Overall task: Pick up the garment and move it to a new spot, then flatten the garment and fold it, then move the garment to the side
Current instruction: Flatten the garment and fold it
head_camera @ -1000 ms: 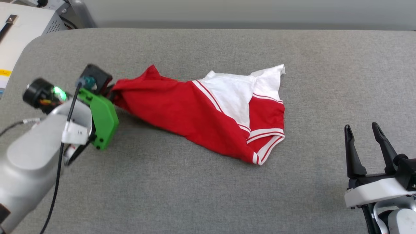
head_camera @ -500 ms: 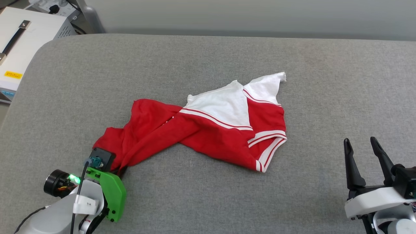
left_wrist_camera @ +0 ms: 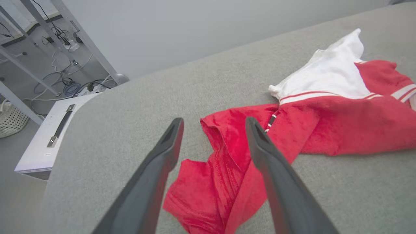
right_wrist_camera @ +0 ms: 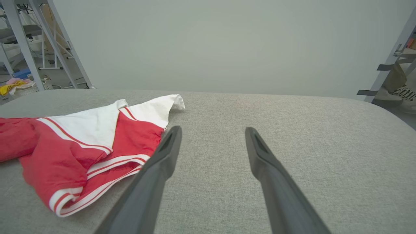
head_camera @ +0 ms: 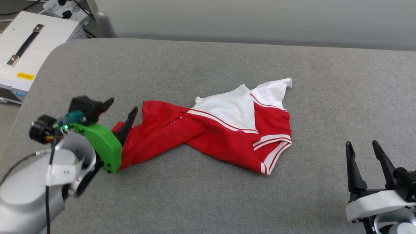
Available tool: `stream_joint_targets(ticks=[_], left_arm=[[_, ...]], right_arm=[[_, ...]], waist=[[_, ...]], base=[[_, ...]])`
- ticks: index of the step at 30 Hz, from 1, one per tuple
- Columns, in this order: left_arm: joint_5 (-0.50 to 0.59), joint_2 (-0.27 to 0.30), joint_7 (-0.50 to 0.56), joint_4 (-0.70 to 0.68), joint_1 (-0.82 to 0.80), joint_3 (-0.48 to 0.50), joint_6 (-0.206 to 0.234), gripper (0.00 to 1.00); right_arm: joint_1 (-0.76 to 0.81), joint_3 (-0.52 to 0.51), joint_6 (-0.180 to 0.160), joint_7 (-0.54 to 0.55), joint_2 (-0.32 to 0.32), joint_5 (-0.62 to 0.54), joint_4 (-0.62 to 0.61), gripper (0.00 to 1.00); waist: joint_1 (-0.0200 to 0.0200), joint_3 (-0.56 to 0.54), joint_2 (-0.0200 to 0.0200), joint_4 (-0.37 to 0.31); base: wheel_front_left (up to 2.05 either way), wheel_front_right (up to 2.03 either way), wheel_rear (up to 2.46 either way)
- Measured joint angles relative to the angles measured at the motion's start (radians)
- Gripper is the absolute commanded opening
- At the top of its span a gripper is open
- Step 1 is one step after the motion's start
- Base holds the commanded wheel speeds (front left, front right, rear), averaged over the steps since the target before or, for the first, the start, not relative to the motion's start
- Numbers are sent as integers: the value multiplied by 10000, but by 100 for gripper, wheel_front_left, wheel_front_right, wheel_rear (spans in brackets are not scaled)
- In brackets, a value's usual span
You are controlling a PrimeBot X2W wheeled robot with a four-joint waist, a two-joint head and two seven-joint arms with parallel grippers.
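The garment [head_camera: 211, 133], a red T-shirt with white sleeves and striped trim, lies crumpled and twisted on the grey padded surface [head_camera: 208, 201]. My left gripper [head_camera: 121, 110] stands open well above the garment's red left end, with nothing pinched between its fingers. In the left wrist view the left gripper [left_wrist_camera: 214, 122] hangs above the loose red cloth of the garment [left_wrist_camera: 227, 169]. My right gripper [head_camera: 362, 144] is open at the lower right, well clear of the cloth. The right wrist view shows the right gripper [right_wrist_camera: 213, 130] open over bare surface, with the garment [right_wrist_camera: 81, 146] to its left.
A white box with a handle [head_camera: 29, 48] stands beyond the surface's rounded far left corner, near cables and a power strip [head_camera: 63, 8]. Metal frame legs [right_wrist_camera: 19, 42] and a shoe [right_wrist_camera: 401, 92] show past the far edge.
My left gripper has opened and let go of the garment's red end, then lifted off it. The released end now rests on the surface. The right arm has not moved.
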Motion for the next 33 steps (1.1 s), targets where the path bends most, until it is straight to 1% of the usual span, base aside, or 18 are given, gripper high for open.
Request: stream_joint_targets(ticks=[3,4,6,8,12,15,18,21,24,27,30,33], left_arm=[[96,343,570,-675,-901,215,40,100],[56,359,805,-830,-1217,307,-35,100],[-40,328,1315,-997,-1757,389,-293,100],[-138,199,2000,-991,-2317,370,-662,100],[-955,-468,3824,-477,-3415,253,-1519,100],[-1553,-1062,5085,121,-4112,111,-2004,100],[-1630,-1574,6197,798,-4810,-240,-2359,100],[-1639,-2056,7022,1457,-5347,-623,-2589,100],[-1607,-2451,7551,2113,-5689,-1064,-2723,100],[-1409,-2686,7883,2725,-5778,-1442,-2794,100],[-940,-2761,7877,3150,-5777,-1712,-2830,100],[-796,-2807,7883,3371,-5757,-1816,-2832,100]], right_arm=[[-16,65,0,0,31,-21,-58,100],[-35,98,0,0,35,-27,-65,100],[-113,174,0,0,29,-35,-84,100],[-288,259,0,0,19,-59,-86,100],[-809,485,0,-15,-33,-75,-79,100],[-1181,660,0,-73,-100,-94,-33,100],[-1541,855,0,-119,-157,-140,10,100],[-1887,1060,0,-161,-192,-161,71,100],[-2180,1227,0,-234,-198,-161,134,100],[-2422,1327,0,-272,-199,-161,232,100],[-2638,1442,0,-339,-196,-159,360,100],[-2807,1519,0,-414,-194,-157,464,100]], waist=[[0,132,0,-40],[0,194,0,-70],[1,323,0,-131],[0,466,0,-208],[0,851,0,-404],[0,1166,0,-560],[1,1507,0,-736],[1,1865,0,-933],[0,2221,0,-1152],[1,2558,0,-1395],[1,2864,0,-1648],[1,3153,0,-1883]], base=[[0,0,0],[0,0,0],[0,0,0],[0,0,0],[0,0,0],[0,0,0],[0,0,0],[0,0,0],[0,0,0],[0,0,0],[0,0,0],[0,0,0]])
